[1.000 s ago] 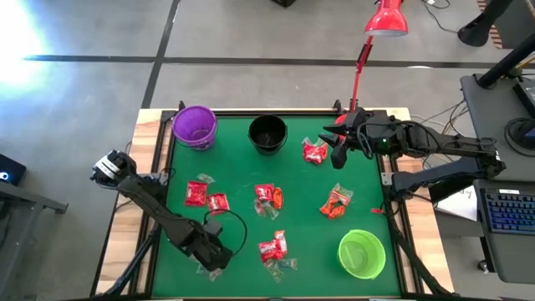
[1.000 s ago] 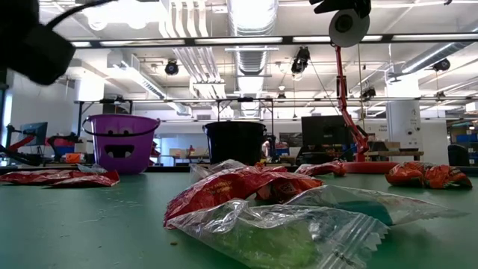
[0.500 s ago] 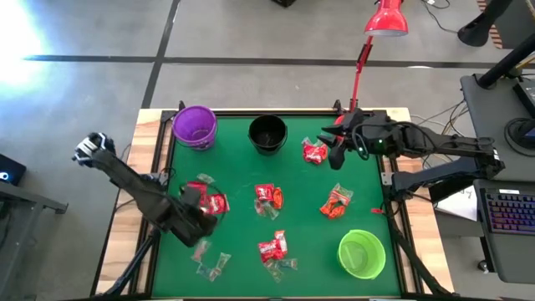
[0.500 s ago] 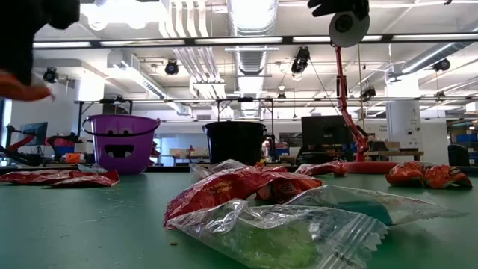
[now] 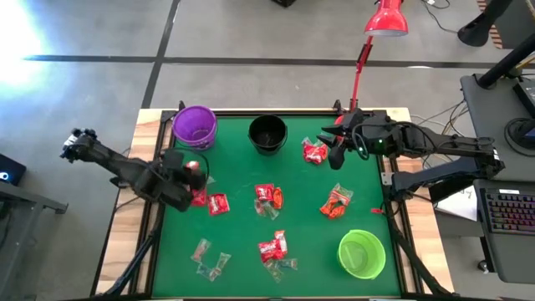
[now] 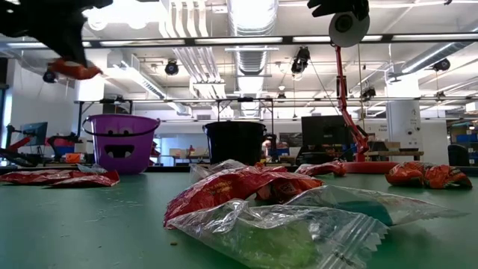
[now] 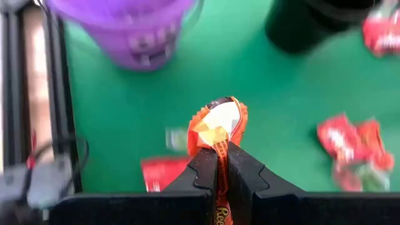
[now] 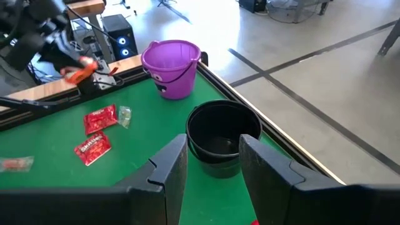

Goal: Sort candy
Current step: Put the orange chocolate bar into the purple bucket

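While the left pincer (image 7: 222, 164) pinches one orange candy (image 7: 217, 124), the right pincer (image 8: 212, 164) gapes above the far right of the mat.

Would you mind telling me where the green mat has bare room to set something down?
Bare stretches: between the purple bowl and black bowl, running down toward the red candy at centre; also the near left corner beside the clear-wrapped candy. Crowded: the middle band of wrappers, and the right side from the right end effector to the green bowl.
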{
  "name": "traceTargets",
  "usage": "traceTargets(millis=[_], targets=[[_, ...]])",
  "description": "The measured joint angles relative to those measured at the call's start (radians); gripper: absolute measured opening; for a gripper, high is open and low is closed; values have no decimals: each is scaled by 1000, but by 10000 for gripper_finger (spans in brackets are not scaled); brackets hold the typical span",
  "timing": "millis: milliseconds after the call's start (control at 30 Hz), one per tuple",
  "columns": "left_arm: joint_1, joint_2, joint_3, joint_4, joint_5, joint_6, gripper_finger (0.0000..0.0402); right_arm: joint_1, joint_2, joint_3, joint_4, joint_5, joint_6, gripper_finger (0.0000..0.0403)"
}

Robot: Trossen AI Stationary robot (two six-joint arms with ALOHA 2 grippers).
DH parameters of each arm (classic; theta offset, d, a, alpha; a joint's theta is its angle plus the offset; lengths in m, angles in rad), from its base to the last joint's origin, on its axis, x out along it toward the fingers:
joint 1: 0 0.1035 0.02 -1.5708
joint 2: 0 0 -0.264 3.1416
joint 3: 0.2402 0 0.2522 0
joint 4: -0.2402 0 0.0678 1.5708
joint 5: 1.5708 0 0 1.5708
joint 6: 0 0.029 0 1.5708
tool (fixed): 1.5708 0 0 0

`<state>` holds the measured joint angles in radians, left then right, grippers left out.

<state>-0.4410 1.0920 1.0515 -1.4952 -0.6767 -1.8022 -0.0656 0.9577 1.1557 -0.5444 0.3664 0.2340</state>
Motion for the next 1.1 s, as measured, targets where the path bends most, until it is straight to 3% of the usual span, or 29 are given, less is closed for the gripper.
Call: traceTargets(millis=[367, 600, 867, 1100], targets=[[403, -78, 0, 5, -104, 306, 0, 0, 0, 0, 1, 0, 0, 137], [611, -105, 0, 127, -127, 600, 0, 0, 0, 0, 0, -3, 0, 137], [824, -81, 0, 328, -123, 874, 0, 0, 0, 0, -1, -3, -3, 137], [979, 6, 0, 492, -26, 1079, 0, 0, 0, 0, -1, -3, -9, 137]])
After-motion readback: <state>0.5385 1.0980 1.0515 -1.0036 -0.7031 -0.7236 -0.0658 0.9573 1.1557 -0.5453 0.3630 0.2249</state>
